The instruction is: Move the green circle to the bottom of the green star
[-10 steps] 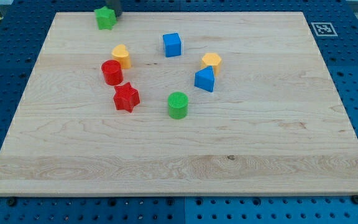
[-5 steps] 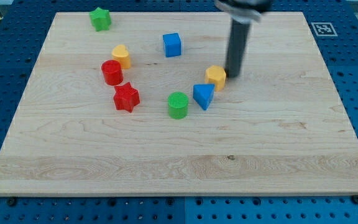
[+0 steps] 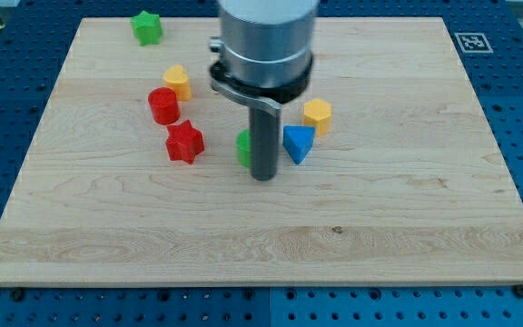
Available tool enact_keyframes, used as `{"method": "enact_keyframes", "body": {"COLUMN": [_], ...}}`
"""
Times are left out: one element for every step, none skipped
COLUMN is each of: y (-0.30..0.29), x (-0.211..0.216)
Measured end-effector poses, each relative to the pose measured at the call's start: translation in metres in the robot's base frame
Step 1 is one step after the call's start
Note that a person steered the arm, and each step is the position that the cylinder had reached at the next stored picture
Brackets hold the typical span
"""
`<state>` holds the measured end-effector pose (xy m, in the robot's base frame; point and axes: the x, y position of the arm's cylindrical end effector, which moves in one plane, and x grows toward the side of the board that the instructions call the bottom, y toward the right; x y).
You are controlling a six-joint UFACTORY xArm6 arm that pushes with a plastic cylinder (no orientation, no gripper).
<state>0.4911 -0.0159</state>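
Note:
The green star [image 3: 145, 26] sits near the board's top left corner. The green circle [image 3: 242, 147] is in the middle of the board, mostly hidden behind my rod; only its left edge shows. My tip [image 3: 262, 177] rests on the board just below and to the right of the green circle, close against it, and to the left of the blue triangle [image 3: 298, 143].
A yellow block [image 3: 178, 82], a red cylinder [image 3: 163, 105] and a red star [image 3: 185, 142] stand left of the circle. A yellow hexagon [image 3: 317, 115] sits above the blue triangle. The arm's grey body hides the blue cube's place. A marker tag [image 3: 468, 41] is at the top right.
My rod has moved from beside the yellow hexagon down and left to the green circle's lower right. The arm's body now hides the blue cube. The green circle has shifted slightly left.

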Motion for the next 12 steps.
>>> {"method": "enact_keyframes", "body": {"y": [-0.012,-0.016,-0.003,0.005,0.001,-0.011,-0.015,-0.017,-0.029,-0.031,-0.031,-0.031], "x": [-0.011,-0.026,-0.046,-0.070,-0.094,-0.110,-0.107,-0.064,-0.074,-0.103,-0.128,-0.153]}}
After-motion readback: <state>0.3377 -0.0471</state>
